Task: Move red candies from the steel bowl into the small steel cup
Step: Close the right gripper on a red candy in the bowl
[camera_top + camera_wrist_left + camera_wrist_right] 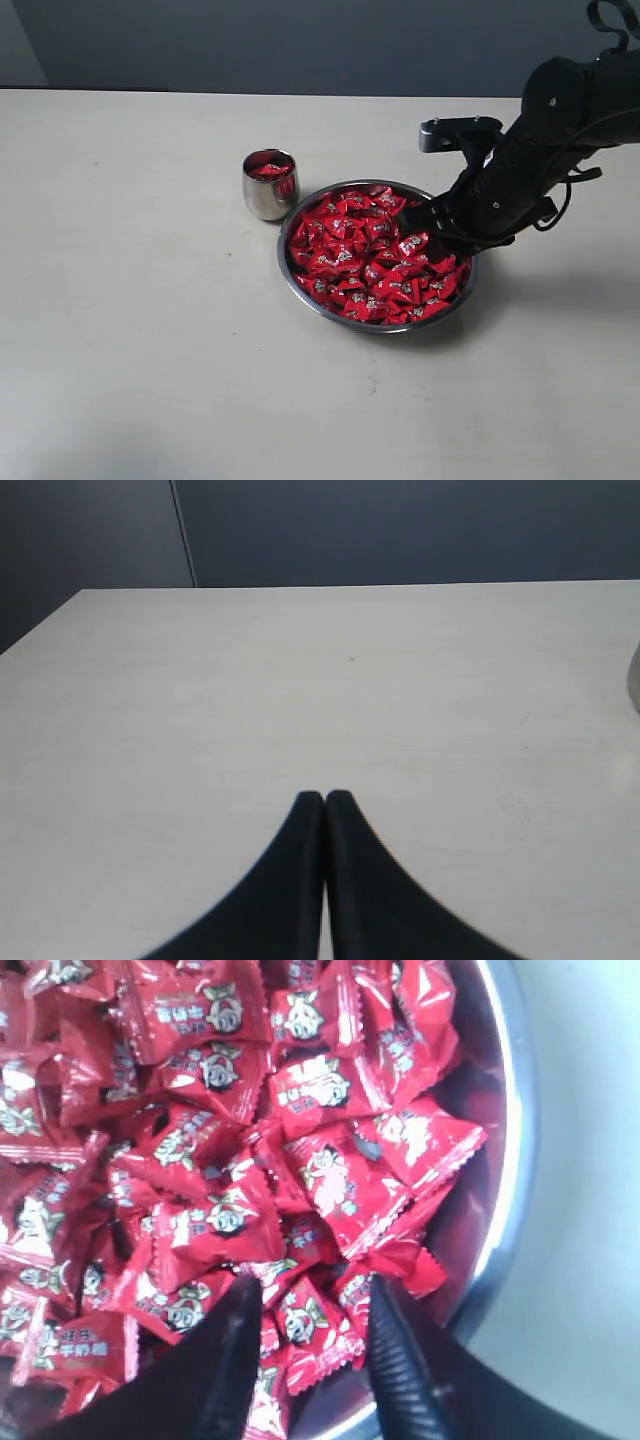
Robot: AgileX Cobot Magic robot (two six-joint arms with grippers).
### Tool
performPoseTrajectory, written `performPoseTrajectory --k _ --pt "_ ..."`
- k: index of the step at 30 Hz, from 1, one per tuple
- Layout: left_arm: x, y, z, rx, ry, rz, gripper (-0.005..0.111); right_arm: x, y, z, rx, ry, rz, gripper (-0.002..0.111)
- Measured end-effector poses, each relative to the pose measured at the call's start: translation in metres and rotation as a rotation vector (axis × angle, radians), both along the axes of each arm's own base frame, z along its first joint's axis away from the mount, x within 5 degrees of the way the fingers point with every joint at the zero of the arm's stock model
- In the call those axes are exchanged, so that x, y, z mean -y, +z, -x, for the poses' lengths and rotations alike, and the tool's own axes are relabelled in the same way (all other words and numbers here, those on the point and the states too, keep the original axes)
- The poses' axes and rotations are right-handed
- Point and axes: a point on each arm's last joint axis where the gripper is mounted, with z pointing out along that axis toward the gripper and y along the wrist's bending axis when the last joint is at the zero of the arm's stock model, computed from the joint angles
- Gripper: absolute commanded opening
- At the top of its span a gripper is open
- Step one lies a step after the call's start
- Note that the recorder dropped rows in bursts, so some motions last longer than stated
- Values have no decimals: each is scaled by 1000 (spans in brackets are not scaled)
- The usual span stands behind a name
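Dozens of red candies fill the steel bowl; a few lie in the small steel cup just beside it. My right fingers stand apart, straddling the heap, while my left fingers sit together above the tabletop. This is the picking step, I judge; next I must pinch one candy.

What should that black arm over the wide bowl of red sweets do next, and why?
Probably close the right gripper: its jaws stand open down among the red wrapped candies in the wide shiny steel bowl, with one candy between them.
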Motion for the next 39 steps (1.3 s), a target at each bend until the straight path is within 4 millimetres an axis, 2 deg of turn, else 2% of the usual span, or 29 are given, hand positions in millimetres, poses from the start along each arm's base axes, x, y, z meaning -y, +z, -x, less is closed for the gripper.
performPoseTrajectory --k 11,13,16,20,39 --pt "0 0 0 0 0 0 0 -11 4 -4 -11 -151 -161 40" --pt "0 0 0 0 0 0 0 -12 -3 -6 -25 -179 -164 40" --pt "0 0 0 0 0 0 0 -6 -25 -12 -107 -271 -157 40" --pt "0 0 0 0 0 0 0 -8 -29 -13 -157 -354 -213 40" --pt "0 0 0 0 0 0 0 -6 -30 -12 -153 -316 -177 40"
